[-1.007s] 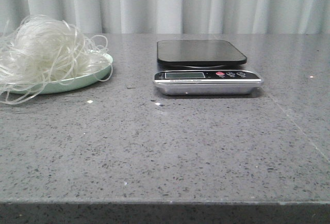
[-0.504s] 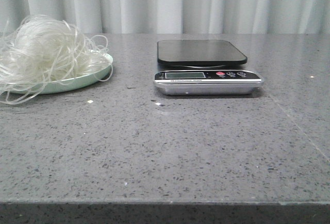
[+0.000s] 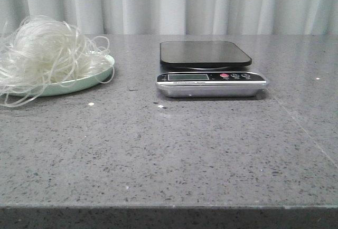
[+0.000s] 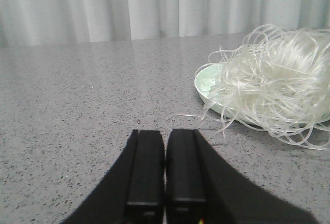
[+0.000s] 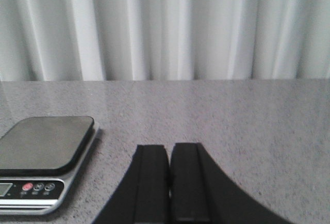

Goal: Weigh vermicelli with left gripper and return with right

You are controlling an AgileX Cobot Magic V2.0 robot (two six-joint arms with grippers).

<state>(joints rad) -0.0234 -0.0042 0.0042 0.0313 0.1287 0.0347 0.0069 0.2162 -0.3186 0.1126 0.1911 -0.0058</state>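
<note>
The vermicelli [image 3: 45, 55] is a bushy whitish nest of thin strands on a pale green plate [image 3: 100, 75] at the far left of the table. It also shows in the left wrist view [image 4: 276, 87], with the plate [image 4: 206, 82] under it. The scale [image 3: 208, 69] has a black platform and a silver front with a display; it stands at the back centre and shows in the right wrist view [image 5: 44, 154]. My left gripper [image 4: 165, 133] is shut and empty, short of the plate. My right gripper [image 5: 169, 149] is shut and empty, beside the scale. Neither gripper shows in the front view.
A grey speckled stone table [image 3: 174, 150] with its front edge near the bottom of the front view. A pale pleated curtain [image 3: 211, 2] hangs behind the table. A few small white crumbs [image 3: 91, 104] lie between plate and scale.
The front view has shifted very slightly. Nothing on the table has moved.
</note>
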